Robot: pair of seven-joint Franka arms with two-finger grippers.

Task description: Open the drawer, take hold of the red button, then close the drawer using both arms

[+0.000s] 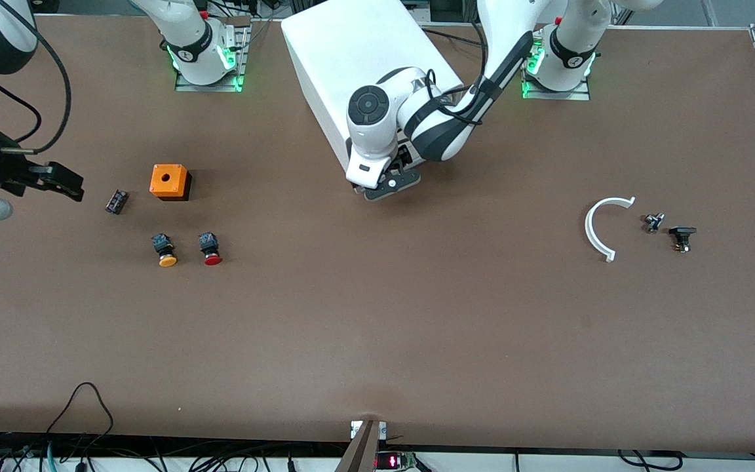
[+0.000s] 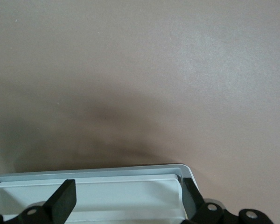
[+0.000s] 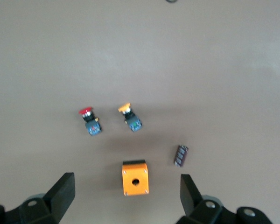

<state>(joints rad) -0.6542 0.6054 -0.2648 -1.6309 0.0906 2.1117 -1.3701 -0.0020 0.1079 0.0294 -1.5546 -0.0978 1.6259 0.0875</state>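
With left gripper [image 1: 385, 185] spread across drawer [image 2: 91, 189] lip at cabinet [image 1: 358, 59] front, right gripper [image 1: 56, 180] spread and waiting, button [image 1: 210, 248] on table: risks slipping off lip.

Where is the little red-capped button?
The red-capped button lies on the brown table toward the right arm's end, beside the orange-yellow-capped button.
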